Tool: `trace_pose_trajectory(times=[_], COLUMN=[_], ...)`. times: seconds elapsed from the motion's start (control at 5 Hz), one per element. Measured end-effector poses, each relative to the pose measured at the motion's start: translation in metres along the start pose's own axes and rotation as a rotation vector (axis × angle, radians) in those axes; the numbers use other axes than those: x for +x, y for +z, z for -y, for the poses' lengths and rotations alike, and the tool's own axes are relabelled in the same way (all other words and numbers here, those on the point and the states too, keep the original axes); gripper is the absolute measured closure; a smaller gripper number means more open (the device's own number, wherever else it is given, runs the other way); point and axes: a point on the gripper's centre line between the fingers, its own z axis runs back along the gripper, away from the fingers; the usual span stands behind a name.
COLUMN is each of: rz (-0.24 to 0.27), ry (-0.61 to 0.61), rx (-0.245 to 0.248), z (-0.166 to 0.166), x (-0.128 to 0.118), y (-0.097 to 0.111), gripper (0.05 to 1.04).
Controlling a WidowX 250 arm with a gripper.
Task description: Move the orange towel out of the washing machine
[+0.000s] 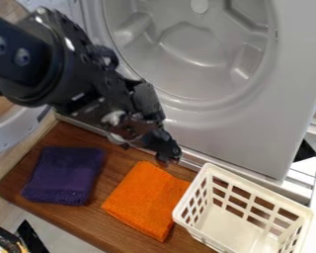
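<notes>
We see the orange towel lying on the brown wooden surface, outside the drum of the washing machine, so we judge the removal as good as done. It lies fairly flat between the purple towel and the white basket, its right corner close by the basket's wall — a spot that seems to suit a towel just clear of the machine's front. The basket stands upright, which keeps it ready for laundry, we suppose. The tool hangs down at the orange towel's upper corner, placed well for a small correction; we cannot tell whether it is spread or pressed together, but it pinches no cloth.
</notes>
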Motion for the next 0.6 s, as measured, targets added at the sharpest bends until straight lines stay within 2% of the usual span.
trace_pose_trajectory(times=[0.2,0.6], rz=[0.032,0.015], ry=[0.012,-0.014], rx=[0.004,-0.011], z=[0.0017,0.0027], x=[0.0094,0.0117], y=[0.0148,0.0171], gripper=[0.084,0.084])
